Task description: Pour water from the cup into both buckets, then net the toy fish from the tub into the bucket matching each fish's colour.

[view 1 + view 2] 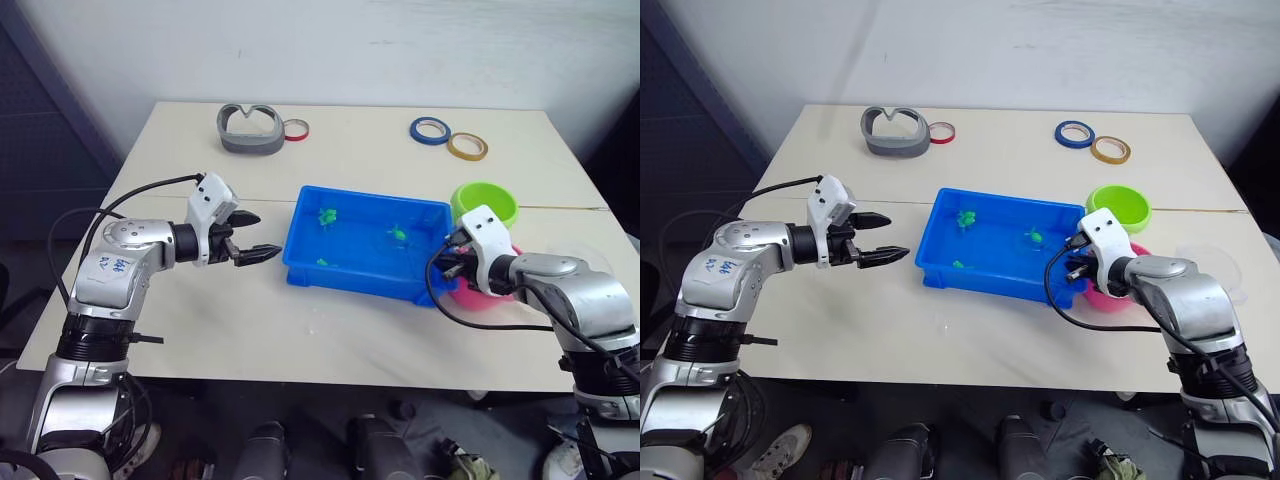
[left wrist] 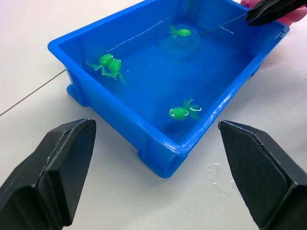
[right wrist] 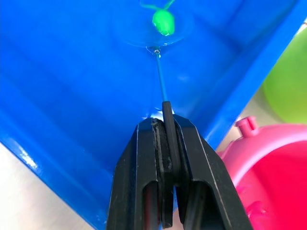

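Netting green fish: my right tool grasps the net handle, hoop under a green fish inside the tub. Left tool hangs released beside the tub. Next, lift toward the green bucket.

The right gripper is squeezing its two black fingers tight on the dark handle of the net. The thin handle is sticking out from between the fingers and reaching into the blue tub. At its far end, the round hoop of the net is sitting in the water, and it is hard to see against the blue. A small green fish is floating right at the hoop. Beside the tub's wall, the pink bucket is showing its rim and a little knob. The green bucket is peeking in just past it.
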Motion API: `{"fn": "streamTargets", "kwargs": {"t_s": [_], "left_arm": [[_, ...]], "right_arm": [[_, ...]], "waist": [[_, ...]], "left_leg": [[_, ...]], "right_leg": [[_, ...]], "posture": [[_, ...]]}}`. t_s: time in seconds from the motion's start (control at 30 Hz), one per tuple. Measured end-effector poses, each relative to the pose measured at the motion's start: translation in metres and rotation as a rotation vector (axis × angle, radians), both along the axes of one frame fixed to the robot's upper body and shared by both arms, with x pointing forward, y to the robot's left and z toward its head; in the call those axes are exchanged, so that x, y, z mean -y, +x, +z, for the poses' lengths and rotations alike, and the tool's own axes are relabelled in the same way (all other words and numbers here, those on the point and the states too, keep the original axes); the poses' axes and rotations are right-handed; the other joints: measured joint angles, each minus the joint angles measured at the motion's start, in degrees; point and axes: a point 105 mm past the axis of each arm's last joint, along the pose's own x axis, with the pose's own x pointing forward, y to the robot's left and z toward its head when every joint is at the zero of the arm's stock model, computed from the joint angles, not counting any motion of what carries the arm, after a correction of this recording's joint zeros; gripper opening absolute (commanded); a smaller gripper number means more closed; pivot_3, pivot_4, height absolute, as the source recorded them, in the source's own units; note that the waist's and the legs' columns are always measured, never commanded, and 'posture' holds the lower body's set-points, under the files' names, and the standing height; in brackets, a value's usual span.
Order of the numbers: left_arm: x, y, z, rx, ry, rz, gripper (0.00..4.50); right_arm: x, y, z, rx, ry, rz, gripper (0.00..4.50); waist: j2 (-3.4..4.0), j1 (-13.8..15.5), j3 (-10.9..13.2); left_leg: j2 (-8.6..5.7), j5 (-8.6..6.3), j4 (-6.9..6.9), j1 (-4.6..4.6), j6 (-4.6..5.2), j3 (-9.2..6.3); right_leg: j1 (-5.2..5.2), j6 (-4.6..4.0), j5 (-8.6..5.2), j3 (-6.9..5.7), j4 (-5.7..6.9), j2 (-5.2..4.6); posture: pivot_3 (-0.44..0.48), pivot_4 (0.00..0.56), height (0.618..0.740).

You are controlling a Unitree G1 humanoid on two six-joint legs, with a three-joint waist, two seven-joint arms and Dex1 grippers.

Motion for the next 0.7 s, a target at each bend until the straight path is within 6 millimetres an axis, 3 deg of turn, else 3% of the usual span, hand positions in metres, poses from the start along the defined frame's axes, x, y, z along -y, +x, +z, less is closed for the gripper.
{"fn": "streamTargets", "kwargs": {"t_s": [0.37, 0.53, 0.7], "left_arm": [[0.005, -0.002, 0.006, 0.077, -0.003, -0.057, 4.46], [0.008, 0.0, 0.011, 0.101, -0.014, -0.082, 4.46], [0.008, -0.001, 0.011, 0.098, -0.015, -0.091, 4.46]], "right_arm": [[-0.005, -0.028, 0.013, 0.027, 0.076, 0.099, 0.0], [-0.007, -0.031, 0.029, 0.08, 0.119, 0.121, 0.0], [-0.011, -0.032, 0.03, 0.077, 0.139, 0.141, 0.0]], "waist": [[0.0, 0.0, 0.0], [0.0, -0.1, 0.0], [0.0, 0.0, 0.0]], "left_leg": [[0.01, -0.01, -0.03, -0.02, -0.01, 0.01], [0.02, -0.01, -0.05, -0.02, -0.01, 0.0], [0.02, -0.01, -0.05, -0.02, -0.01, 0.0]], "right_leg": [[0.0, 0.0, 0.0, 0.0, -0.07, 0.0], [0.0, 0.0, 0.0, 0.0, -0.07, 0.02], [0.0, 0.0, 0.0, 0.0, -0.08, 0.01]], "posture": [[0.0, 0.15, 0.74], [0.0, 0.15, 0.74], [0.0, 0.15, 0.74]]}}
